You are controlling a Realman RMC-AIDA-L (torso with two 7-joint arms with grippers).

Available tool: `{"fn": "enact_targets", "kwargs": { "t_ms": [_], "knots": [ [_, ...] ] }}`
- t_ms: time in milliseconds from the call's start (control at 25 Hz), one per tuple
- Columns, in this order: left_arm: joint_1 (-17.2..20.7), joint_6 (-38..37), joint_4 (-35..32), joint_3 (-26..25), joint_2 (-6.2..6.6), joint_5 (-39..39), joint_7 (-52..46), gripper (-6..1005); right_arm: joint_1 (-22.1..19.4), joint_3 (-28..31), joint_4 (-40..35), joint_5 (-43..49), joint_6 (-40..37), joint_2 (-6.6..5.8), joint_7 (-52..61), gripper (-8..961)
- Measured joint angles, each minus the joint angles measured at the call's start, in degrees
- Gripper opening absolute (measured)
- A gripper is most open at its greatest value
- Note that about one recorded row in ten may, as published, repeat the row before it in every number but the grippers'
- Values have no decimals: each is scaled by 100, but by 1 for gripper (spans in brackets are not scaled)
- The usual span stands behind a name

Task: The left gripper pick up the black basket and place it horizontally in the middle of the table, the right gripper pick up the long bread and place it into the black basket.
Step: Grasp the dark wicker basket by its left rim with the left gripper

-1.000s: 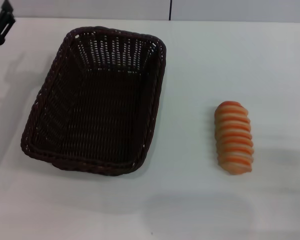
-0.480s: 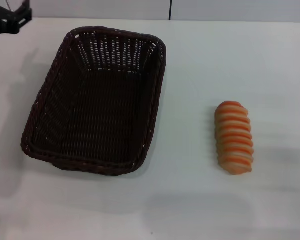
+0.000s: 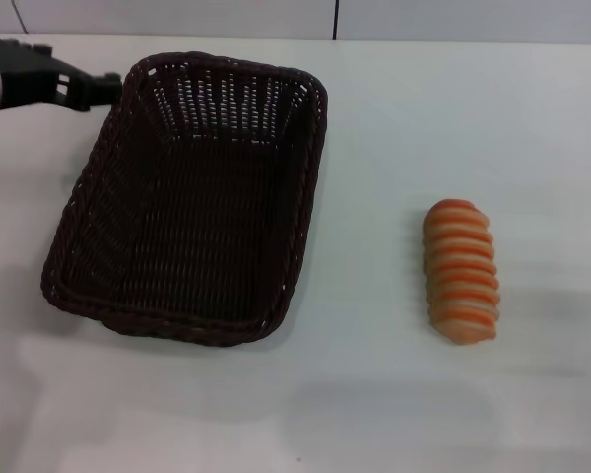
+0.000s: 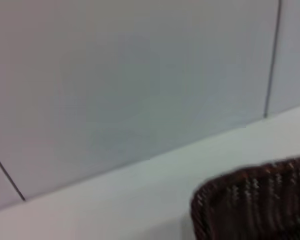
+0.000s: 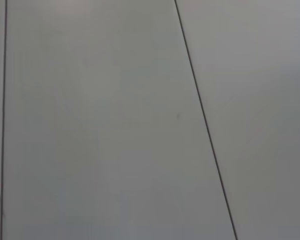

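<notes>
A wide white bench [image 3: 473, 108] is seen from the head camera, running back to a pale panelled wall [image 3: 177, 15] whose dark vertical seam is seen just behind the far edge. The black basket [image 3: 192, 197] (dark woven wicker with a braided rim) is set on the left half of the bench, lengthwise away from the robot, its wider near end turned slightly toward the left and its interior seen bare down to the weave. The left gripper [image 3: 106, 89], carried on a silver-grey arm entering from the upper left edge, is held low at the basket's far left corner, its black tip just beside the rim or touching it; which of the two cannot be told, and whether its fingers are apart or together cannot be told either. The long bread [image 3: 461, 271], orange with cream crosswise stripes, is laid on the right half of the bench, well apart from the basket, its long axis pointing roughly away from the robot. In the left wrist view a rounded corner of the basket [image 4: 255, 200] is caught against the bench and the wall behind it. Only the seamed wall panels [image 5: 115, 125] are shown in the right wrist view, and the right gripper is seen in none of the views.
</notes>
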State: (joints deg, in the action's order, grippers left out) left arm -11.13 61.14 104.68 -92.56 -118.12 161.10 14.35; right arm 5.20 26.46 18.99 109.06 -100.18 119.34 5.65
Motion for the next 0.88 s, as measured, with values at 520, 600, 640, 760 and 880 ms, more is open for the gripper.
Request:
{"fn": "enact_targets", "kwargs": {
  "t_ms": [520, 600, 640, 760, 880],
  "knots": [
    [-481, 696, -1077, 28, -16, -40, -70, 787, -17, -149, -43, -2, 0, 11, 6, 799],
    [-519, 722, -1143, 16, -16, -40, -71, 785, -10, -157, -50, -2, 0, 10, 6, 798],
    [-546, 755, -1175, 10, -17, -36, -76, 785, -6, -159, -56, -1, 0, 9, 6, 798],
    [-606, 920, -1158, 13, -11, 6, -60, 748, -4, -161, -62, 0, -1, 8, 6, 797],
    [-624, 1044, -1038, 40, -5, 94, -18, 642, -10, -161, -67, 1, -1, 6, 6, 796]
  ]
}}
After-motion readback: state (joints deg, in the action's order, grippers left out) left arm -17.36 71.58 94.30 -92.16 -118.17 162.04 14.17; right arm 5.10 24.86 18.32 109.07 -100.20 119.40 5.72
